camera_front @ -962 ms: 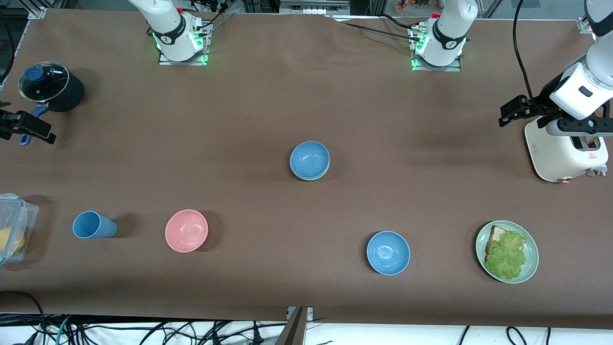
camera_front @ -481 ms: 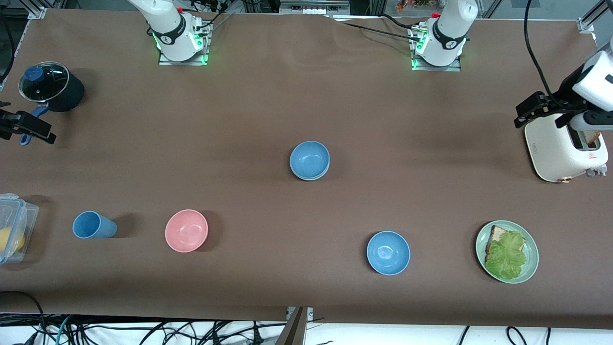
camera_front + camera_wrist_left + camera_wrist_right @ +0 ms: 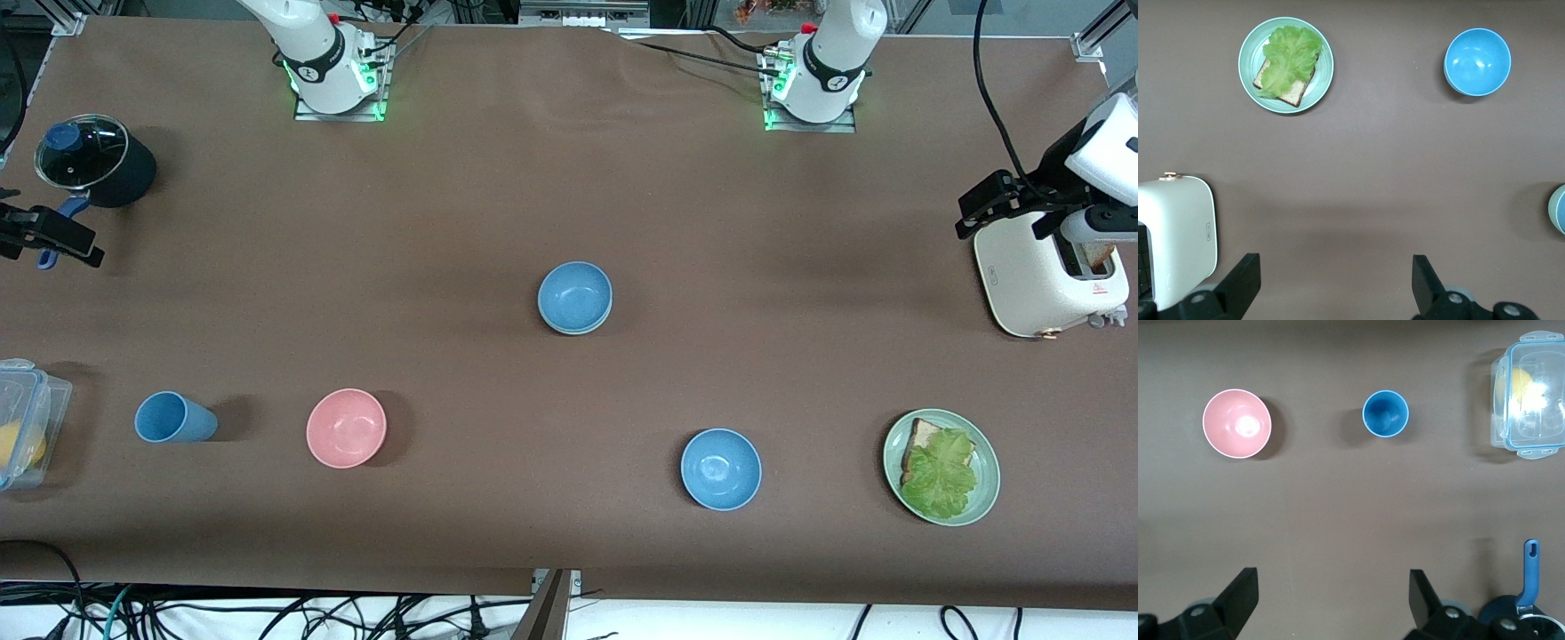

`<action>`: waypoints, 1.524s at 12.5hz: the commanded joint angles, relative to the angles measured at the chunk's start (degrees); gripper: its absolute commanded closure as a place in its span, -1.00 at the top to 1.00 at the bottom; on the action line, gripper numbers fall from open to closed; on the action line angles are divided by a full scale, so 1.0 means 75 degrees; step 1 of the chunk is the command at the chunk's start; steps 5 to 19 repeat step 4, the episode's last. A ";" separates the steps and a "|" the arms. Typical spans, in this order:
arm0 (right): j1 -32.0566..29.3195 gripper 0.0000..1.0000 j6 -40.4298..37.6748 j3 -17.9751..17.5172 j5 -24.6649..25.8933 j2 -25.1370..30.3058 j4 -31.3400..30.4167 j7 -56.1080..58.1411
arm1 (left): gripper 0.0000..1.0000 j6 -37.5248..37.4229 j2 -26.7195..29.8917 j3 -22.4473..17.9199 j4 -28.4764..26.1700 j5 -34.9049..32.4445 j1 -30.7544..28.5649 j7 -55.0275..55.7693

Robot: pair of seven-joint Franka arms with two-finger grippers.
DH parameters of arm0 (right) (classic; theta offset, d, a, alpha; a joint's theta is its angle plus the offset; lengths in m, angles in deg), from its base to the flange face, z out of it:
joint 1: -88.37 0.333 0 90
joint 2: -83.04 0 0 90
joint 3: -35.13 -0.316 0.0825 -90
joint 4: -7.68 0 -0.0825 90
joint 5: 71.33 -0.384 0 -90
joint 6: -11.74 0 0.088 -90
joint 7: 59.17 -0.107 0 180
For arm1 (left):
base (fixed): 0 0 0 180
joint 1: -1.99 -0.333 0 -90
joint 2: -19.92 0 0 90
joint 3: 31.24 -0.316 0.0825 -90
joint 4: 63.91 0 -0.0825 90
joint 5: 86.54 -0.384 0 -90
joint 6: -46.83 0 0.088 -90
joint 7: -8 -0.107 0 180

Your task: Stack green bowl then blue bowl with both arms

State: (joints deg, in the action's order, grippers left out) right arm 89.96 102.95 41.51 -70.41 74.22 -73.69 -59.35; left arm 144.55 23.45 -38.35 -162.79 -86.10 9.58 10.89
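Left gripper (image 3: 969, 209) pulled back over the toaster (image 3: 1049, 280), wide open; right gripper (image 3: 49, 244) too. Stack (image 3: 575, 298) looks done, so I stay clear.

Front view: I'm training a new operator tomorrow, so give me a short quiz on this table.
1. True or false: the pink bowl holds toast and lettuce.
2. What sits nested in the green bowl at mid-table? A) a lid B) a blue bowl C) nothing
3. Fill in: the left gripper, up over the toaster end of the table, and the right gripper, up beside the lidded pot, both have their fingers ____.

Key: 1 false; 2 B; 3 open.
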 commanded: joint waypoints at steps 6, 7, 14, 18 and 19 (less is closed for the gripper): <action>-0.0083 1.00 0.0015 -0.0077 -0.0064 0.0051 -0.0038 -0.0105 | 1.00 -0.0126 -0.0154 -0.0001 0.0223 -0.0188 -0.0063 -0.0033; -0.0083 1.00 0.0015 -0.0077 -0.0064 0.0051 -0.0038 -0.0105 | 1.00 -0.0126 -0.0154 -0.0001 0.0223 -0.0188 -0.0063 -0.0033; -0.0083 1.00 0.0015 -0.0077 -0.0064 0.0051 -0.0038 -0.0105 | 1.00 -0.0126 -0.0154 -0.0001 0.0223 -0.0188 -0.0063 -0.0033; -0.0083 1.00 0.0015 -0.0077 -0.0064 0.0051 -0.0038 -0.0105 | 1.00 -0.0126 -0.0154 -0.0001 0.0223 -0.0188 -0.0063 -0.0033; -0.0083 1.00 0.0015 -0.0077 -0.0064 0.0051 -0.0038 -0.0105 | 1.00 -0.0126 -0.0154 -0.0001 0.0223 -0.0188 -0.0063 -0.0033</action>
